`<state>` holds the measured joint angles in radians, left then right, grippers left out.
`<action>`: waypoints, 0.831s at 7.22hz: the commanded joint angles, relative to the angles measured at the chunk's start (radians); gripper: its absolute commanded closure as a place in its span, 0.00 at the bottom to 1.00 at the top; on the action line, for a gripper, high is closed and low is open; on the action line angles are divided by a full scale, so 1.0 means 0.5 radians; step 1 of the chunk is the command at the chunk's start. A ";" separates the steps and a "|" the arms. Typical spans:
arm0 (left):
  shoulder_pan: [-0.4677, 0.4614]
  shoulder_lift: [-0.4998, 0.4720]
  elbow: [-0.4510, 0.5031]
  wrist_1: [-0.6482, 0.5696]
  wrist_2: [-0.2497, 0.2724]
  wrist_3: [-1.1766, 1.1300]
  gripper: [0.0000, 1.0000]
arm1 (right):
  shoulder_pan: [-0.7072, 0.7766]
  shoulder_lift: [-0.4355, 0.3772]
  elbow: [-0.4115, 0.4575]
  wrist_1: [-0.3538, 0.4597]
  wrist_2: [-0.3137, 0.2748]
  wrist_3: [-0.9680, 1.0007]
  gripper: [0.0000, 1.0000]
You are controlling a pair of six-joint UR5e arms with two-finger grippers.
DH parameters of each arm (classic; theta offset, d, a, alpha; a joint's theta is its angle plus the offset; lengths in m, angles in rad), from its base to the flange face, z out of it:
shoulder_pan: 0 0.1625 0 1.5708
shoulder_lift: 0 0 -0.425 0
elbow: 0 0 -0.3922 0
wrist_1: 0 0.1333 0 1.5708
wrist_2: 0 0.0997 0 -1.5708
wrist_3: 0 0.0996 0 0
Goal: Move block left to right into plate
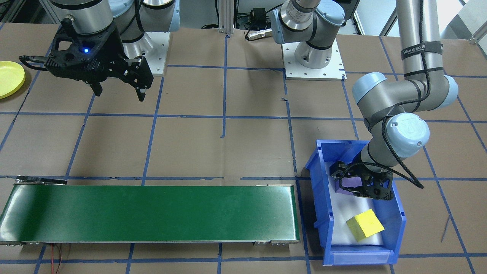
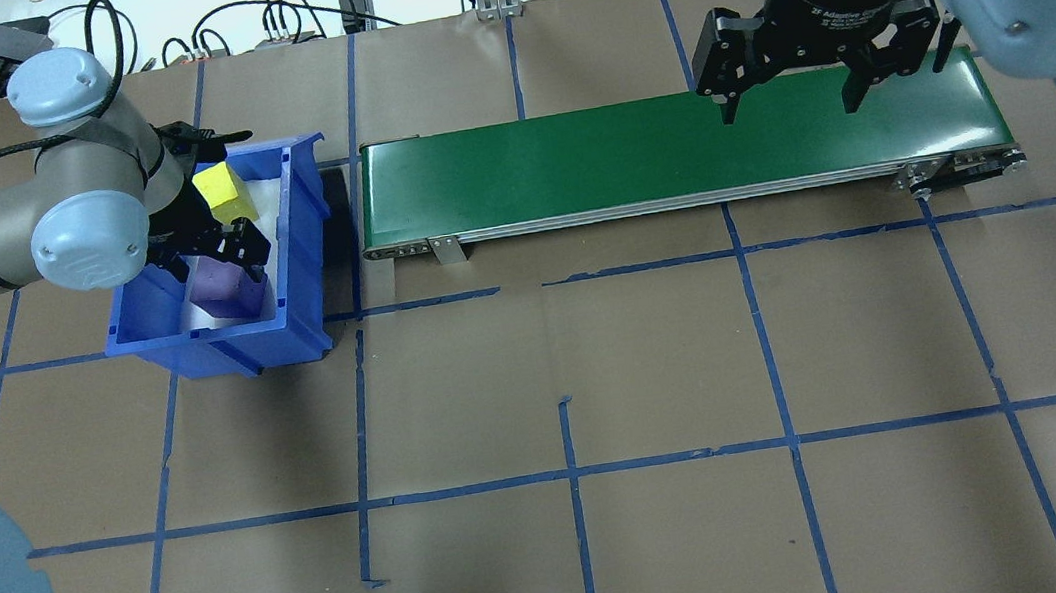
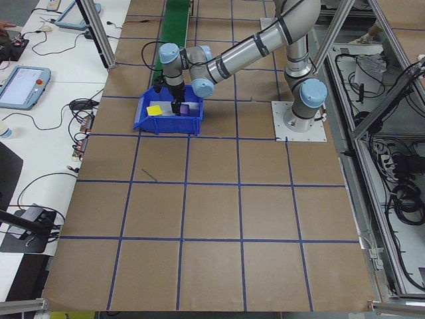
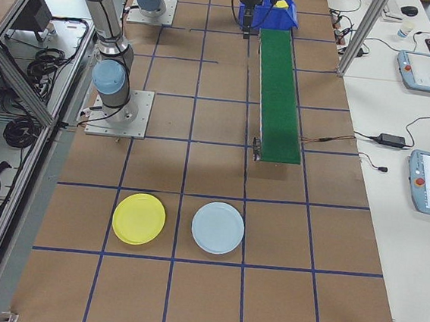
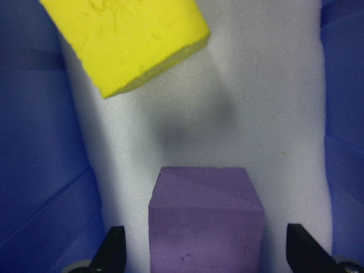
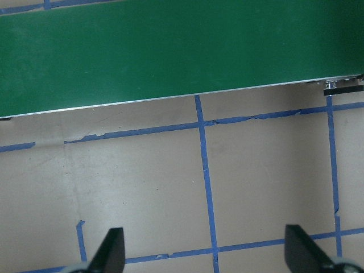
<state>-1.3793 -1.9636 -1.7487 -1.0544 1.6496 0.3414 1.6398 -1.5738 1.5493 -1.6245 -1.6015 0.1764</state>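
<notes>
1. The left gripper (image 5: 205, 253) is down inside the blue bin (image 1: 323, 213), at the lower right of the front-facing view. Its fingers (image 5: 111, 250) stand apart, one on each side of the purple block (image 5: 206, 219), with a visible gap on both sides. It grips nothing yet.
2. The purple block sits on the white foam liner (image 5: 267, 114) at the bottom centre of the left wrist view. Its surface looks matte and finely pitted, so it is probably foam: light, somewhat soft, and not slippery.
3. Take hold on the two flat vertical side faces, near mid-height. A light squeeze should be enough; a hard one may dent the block.
4. The yellow block (image 5: 122, 40) lies tilted at the upper left of the same view, well apart from the purple block and clear of the fingers.
5. The green conveyor belt (image 2: 672, 153) runs across the upper middle of the overhead view, just beside the bin.
6. The right gripper (image 2: 791, 98) hangs high over the tiles beside the belt, fingers spread and empty.
7. The yellow plate (image 4: 139, 218) lies at the lower left of the right-side view, beside a pale blue plate (image 4: 218, 227).
</notes>
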 commanded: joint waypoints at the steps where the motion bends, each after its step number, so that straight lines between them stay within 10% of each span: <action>1: -0.003 0.000 -0.022 -0.002 -0.001 -0.005 0.29 | 0.000 0.000 0.000 0.000 0.000 0.000 0.00; 3: -0.006 0.067 -0.013 -0.017 -0.004 -0.002 0.69 | 0.000 0.000 0.000 0.000 0.000 0.000 0.00; 6: -0.073 0.578 0.040 -0.063 -0.041 0.004 0.69 | 0.000 0.000 0.000 -0.003 0.000 0.000 0.00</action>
<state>-1.3976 -1.7935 -1.7378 -1.0816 1.6437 0.3422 1.6398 -1.5739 1.5493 -1.6255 -1.6014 0.1764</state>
